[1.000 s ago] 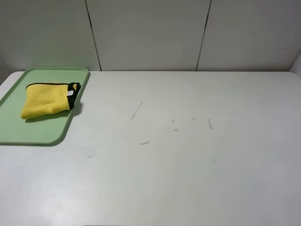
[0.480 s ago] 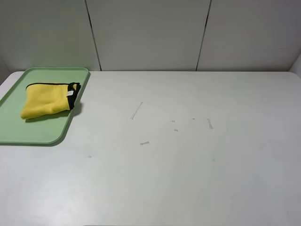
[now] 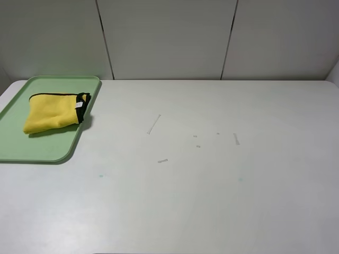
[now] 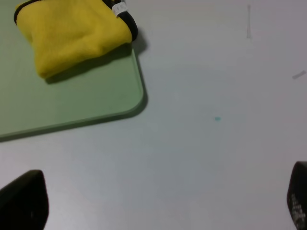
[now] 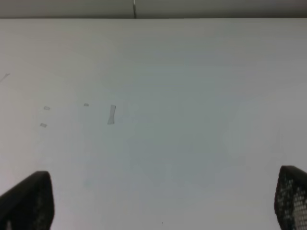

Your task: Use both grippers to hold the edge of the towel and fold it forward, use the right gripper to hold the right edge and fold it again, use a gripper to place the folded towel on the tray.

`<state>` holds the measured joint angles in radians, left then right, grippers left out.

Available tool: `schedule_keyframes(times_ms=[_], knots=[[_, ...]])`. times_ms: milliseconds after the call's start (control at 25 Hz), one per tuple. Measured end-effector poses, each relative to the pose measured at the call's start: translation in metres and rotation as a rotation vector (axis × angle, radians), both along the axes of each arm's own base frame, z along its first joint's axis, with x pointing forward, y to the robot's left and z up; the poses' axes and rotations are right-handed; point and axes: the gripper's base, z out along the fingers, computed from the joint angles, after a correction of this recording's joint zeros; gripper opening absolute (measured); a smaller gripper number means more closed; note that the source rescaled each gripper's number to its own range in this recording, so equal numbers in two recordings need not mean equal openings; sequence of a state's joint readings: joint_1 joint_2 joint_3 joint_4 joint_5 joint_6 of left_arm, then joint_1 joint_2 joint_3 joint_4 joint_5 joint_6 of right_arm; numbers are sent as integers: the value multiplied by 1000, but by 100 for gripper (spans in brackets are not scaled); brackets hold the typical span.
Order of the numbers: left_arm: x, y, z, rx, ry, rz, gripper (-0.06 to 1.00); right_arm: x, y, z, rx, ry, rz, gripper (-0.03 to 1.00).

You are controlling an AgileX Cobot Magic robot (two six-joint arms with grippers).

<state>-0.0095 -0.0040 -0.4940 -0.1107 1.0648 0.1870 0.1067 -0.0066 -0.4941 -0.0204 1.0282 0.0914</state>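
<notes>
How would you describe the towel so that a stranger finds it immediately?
Look at the pale green tray in the far left corner of the white table. The towel lies folded on it, the only bright yellow thing here, with black trim and a small white tag.

Towel on tray, far left of the table

You have the folded towel (image 3: 53, 112) lying in the tray (image 3: 32, 151), toward its far right part, and the tray sits at the table's (image 3: 212, 201) far left corner, against the back wall panels (image 3: 164, 37). Right of the tray, near the table's middle, lie a few scattered tape scraps (image 3: 162, 160), well apart from it.
</notes>
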Motion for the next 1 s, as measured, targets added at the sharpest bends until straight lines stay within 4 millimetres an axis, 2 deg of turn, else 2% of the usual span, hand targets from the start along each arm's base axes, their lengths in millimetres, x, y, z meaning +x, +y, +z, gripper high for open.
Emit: schedule_keyframes(times_ms=[1000], knots=[[0,0,0,6,-4,-5,100,0,0,0,0,0,0,100]])
